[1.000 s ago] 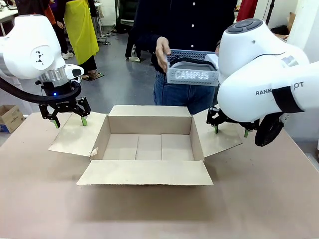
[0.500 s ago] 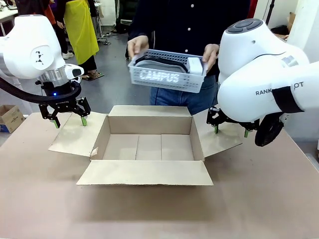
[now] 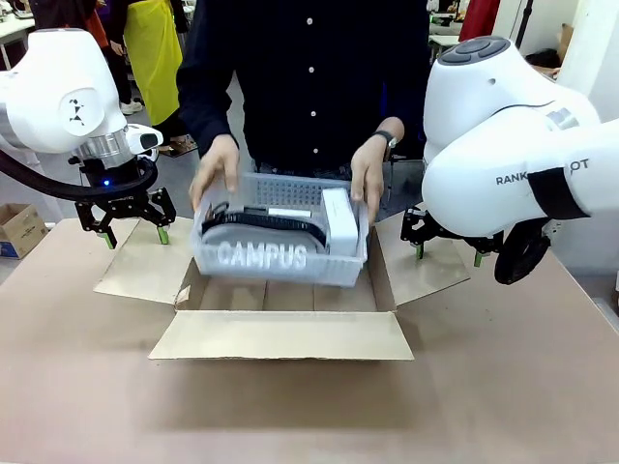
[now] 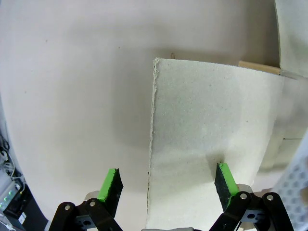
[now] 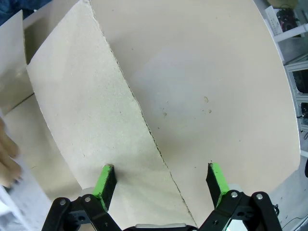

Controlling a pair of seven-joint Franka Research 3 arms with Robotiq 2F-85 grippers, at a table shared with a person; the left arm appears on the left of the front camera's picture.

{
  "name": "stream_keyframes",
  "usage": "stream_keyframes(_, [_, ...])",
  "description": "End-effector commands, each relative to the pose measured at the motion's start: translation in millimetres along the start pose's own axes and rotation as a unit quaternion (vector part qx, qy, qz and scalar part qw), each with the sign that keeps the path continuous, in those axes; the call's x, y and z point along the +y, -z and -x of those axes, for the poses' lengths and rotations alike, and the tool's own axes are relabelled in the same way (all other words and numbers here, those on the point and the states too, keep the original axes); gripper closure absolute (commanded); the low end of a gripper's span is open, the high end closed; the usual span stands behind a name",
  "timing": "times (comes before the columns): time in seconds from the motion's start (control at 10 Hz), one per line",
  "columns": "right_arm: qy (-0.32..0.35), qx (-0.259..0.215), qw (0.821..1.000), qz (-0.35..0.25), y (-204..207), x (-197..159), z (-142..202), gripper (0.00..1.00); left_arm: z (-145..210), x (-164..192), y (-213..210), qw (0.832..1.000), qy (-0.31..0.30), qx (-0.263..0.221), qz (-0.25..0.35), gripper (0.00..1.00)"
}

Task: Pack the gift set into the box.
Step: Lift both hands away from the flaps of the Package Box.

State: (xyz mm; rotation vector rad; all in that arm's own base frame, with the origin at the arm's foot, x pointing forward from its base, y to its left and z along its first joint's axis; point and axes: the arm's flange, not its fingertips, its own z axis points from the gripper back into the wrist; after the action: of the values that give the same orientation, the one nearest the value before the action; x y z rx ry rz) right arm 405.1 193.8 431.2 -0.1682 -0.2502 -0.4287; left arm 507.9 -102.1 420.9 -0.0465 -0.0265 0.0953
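The basket (image 3: 331,265) is translucent grey-white, perforated, white-lettered; its pack (image 3: 339,220) white, its items (image 3: 263,223) seemingly black; the box (image 3: 280,335) brown.

The basket (image 3: 280,253) and the person's hands (image 3: 217,170) block the box (image 3: 280,336) mouth; the near table (image 3: 290,416) lies open.

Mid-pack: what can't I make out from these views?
Front view: the box floor, partly hidden behind the basket; whether the basket touches it is unclear.
Front view: dark items in the basket, too blurred to identify.
Left wrist view: the basket, cut off at the right edge.
Right wrist view: the person's hand, blurred, cut by the left edge.
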Motion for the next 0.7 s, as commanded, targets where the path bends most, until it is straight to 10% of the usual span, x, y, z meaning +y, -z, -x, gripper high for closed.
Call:
stream_keyframes(0.0, [0.008, -0.004, 1.000, 0.006, -1.1, 1.7, -1.6, 0.00, 1.2, -0.2, -1.2, 1.000, -0.007, -0.007, -0.007, 0.00])
stream_keyframes(0.6, [0.008, -0.004, 1.000, 0.006, -1.1, 1.7, -1.6, 0.00, 1.2, -0.2, -1.2, 1.000, -0.007, -0.007, -0.007, 0.00])
